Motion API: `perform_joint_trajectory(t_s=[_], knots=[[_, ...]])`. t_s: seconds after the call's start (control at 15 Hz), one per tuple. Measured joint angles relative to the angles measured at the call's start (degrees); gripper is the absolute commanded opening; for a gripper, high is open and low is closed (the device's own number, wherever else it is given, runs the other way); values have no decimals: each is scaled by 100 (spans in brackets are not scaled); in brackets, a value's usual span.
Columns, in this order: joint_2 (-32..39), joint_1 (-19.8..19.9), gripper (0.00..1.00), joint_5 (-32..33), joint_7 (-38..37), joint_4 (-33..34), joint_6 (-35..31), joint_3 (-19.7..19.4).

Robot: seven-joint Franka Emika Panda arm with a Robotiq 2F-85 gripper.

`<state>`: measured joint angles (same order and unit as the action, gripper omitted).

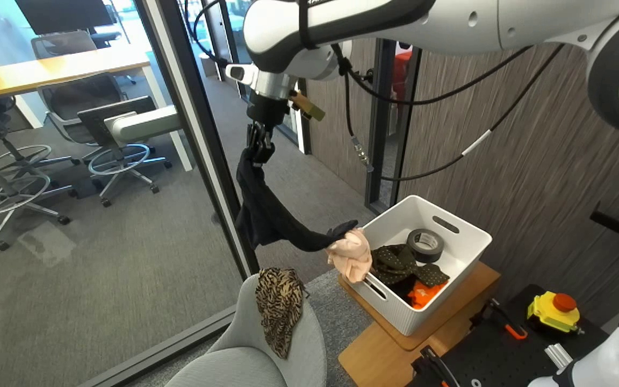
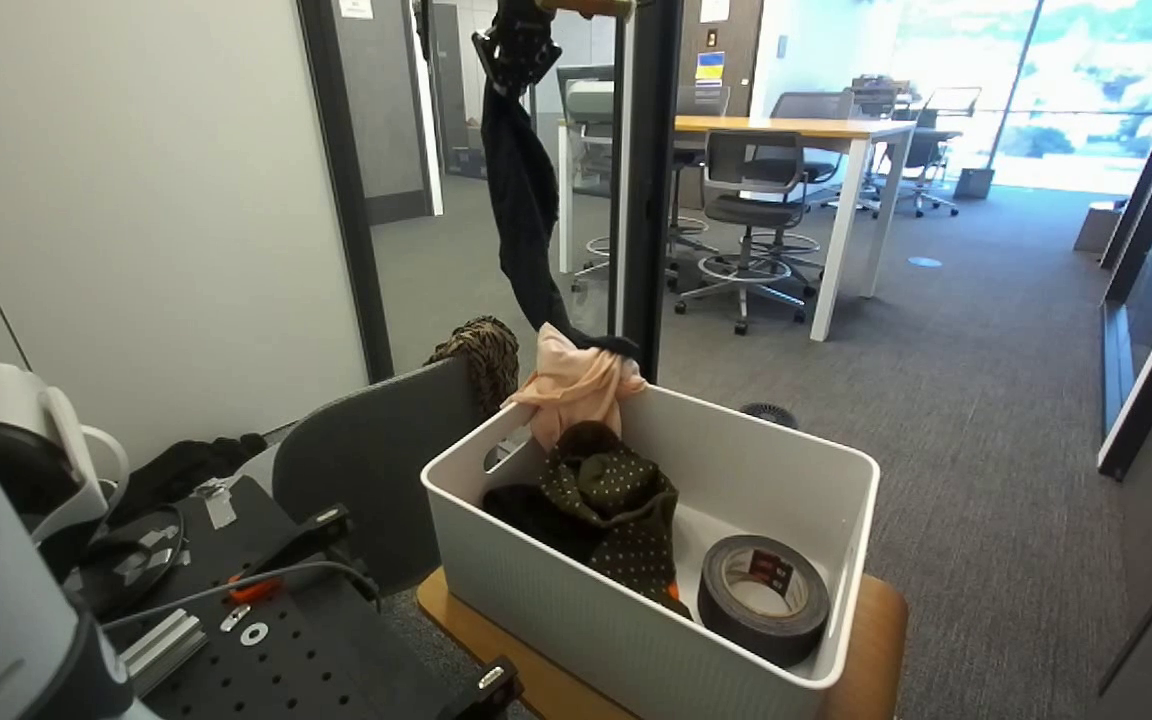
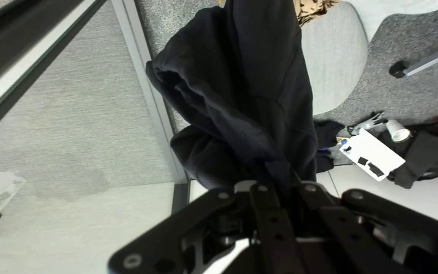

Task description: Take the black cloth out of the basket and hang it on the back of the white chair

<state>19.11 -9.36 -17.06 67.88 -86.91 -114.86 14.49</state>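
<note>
High in an exterior view, my gripper (image 1: 260,156) is shut on one end of the black cloth (image 1: 274,215). From there the cloth sags across to the basket (image 1: 476,244), its far end lying by a peach cloth bunched over the rim. The same span hangs below the gripper (image 2: 513,80) in an exterior view. In the wrist view the dark fabric (image 3: 253,72) fills the middle and runs in between the fingers, whose tips it partly hides. The white chair (image 1: 309,349) stands beside the basket, lower than the gripper, with an animal-print cloth over its back.
The peach cloth (image 1: 351,257) and animal-print cloth (image 1: 280,309) lie near the black cloth's path. Inside the basket are a tape roll (image 2: 764,598), a dotted cloth (image 2: 626,500) and something orange (image 1: 425,293). A glass partition's dark post (image 1: 202,134) rises close behind the gripper.
</note>
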Motion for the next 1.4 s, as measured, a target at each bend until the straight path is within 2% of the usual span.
perform_joint_trajectory(t_s=[0.8,1.07,1.4], knots=[[562,-702,10,814,-5,-392,-23,339],[450,-794,10,1100,-22,-592,-114,391],[-56,-834,9,1192,-77,-1229,-389,504]])
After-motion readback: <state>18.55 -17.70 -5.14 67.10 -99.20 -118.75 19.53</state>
